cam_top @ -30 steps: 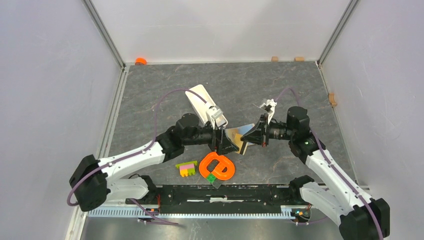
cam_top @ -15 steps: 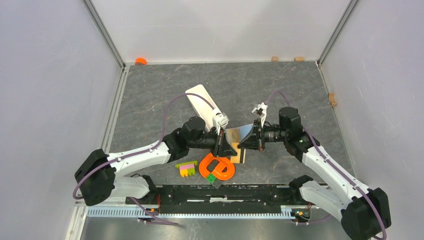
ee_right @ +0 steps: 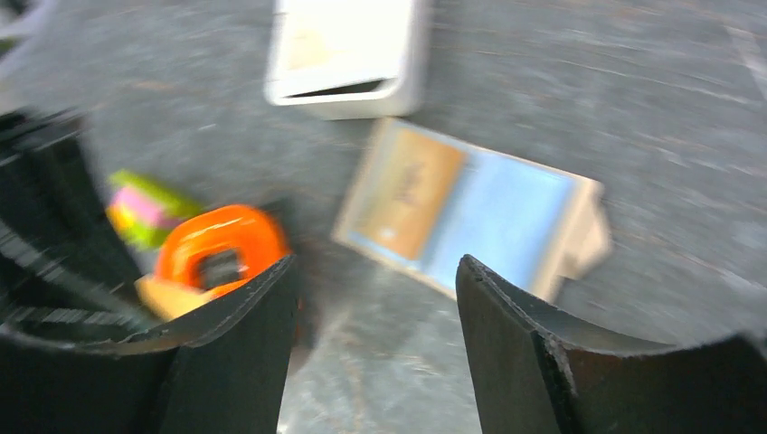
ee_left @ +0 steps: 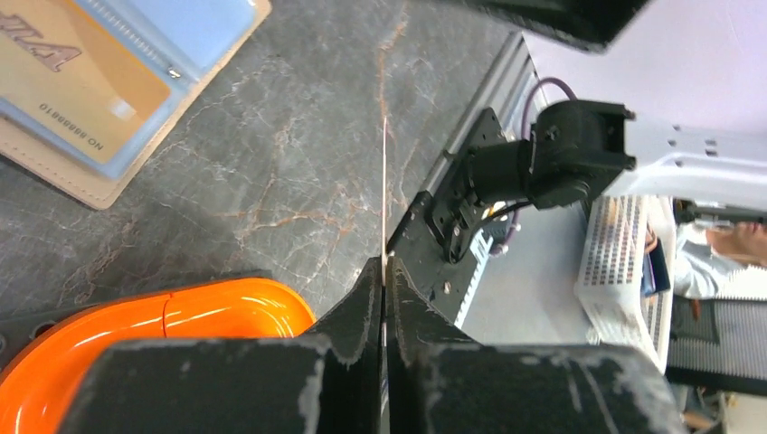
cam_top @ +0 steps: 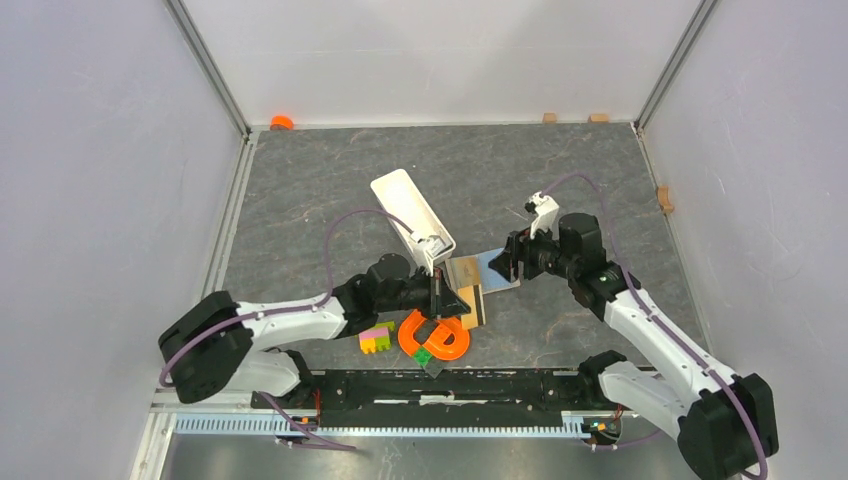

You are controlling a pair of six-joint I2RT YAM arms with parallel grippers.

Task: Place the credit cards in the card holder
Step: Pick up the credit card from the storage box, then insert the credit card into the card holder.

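Now my left gripper (ee_left: 384, 268) is clenched on a card (ee_left: 384, 181) held edge-on, just beside the orange ring (ee_left: 181, 316). My right gripper (ee_right: 375, 276) hangs released above the wallet (ee_left: 63, 176), which lies open on the table with a gold card (ee_left: 72, 81) inside.

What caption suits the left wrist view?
Left end effector shut on an edge-on card, near the open card holder holding a gold card.

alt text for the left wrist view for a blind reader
The left gripper has its jaws shut on a thin card seen edge-on, above a grey table. At top left lies the open card holder with a gold card in a slot; an orange toy sits at bottom left.
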